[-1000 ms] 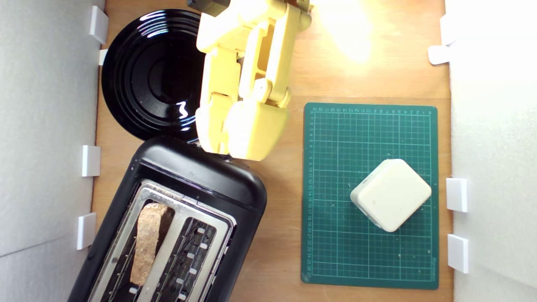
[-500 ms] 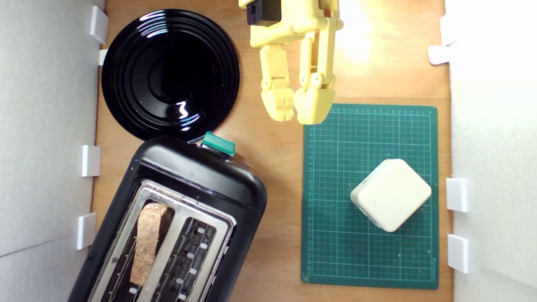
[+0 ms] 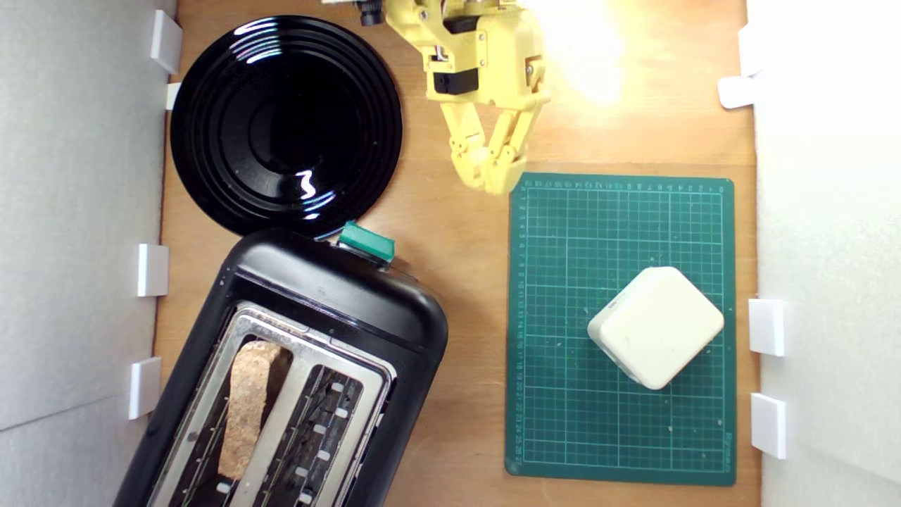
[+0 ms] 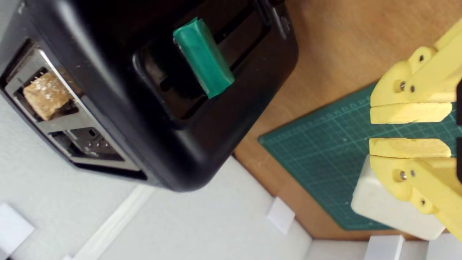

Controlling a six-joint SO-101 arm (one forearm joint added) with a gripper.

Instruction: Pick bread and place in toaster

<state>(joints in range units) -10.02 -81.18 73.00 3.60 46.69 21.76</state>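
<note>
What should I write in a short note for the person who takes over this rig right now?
Gripper: empty, jaws a small gap apart, above bare wood between the black plate and the green mat.
Bread: standing in the toaster slot nearer the exterior view's left.
Done: bread placed.
Left: nothing for the bread; the green lever looks unpressed, judging from the wrist view.

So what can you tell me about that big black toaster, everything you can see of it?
The toaster is glossy black, seemingly plastic, with a silver metal top holding two wire-lined slots. It sits skewed on the wooden table, cut off by the frame's lower edge. A green lever knob juts from the end nearest the black plate. The bread stands in one slot; the other is empty. The gripper is well clear.
</note>
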